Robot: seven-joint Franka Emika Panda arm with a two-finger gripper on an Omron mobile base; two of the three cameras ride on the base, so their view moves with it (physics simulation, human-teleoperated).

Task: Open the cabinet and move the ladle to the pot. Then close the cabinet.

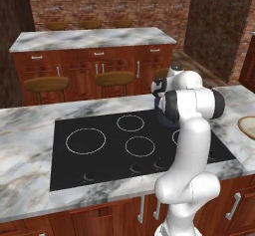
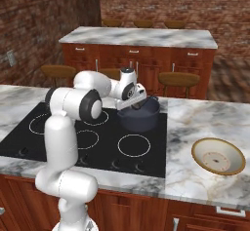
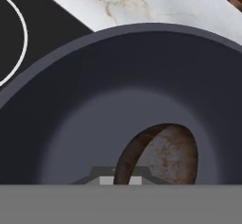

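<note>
The dark blue-grey pot [image 2: 141, 118] stands on the back right ring of the black cooktop [image 2: 58, 137]; in the left base view the pot [image 1: 162, 116] peeks out behind my arm. My gripper [image 2: 135, 102] hangs just over the pot's rim, pointing down into it. In the hand view the pot's inside [image 3: 94, 100] spreads wide, and the rusty brown bowl of the ladle [image 3: 163, 154] hangs right in front of my gripper [image 3: 122, 180], low inside the pot. The jaws are shut on the ladle's handle. The cabinet is in view.
A shallow beige bowl [image 2: 218, 157] sits on the marble counter [image 2: 185, 123] right of the cooktop. Behind the counter stand wooden stools [image 1: 46, 84] and a marble-topped island [image 1: 94, 38] with drawer fronts. Brick walls close the room.
</note>
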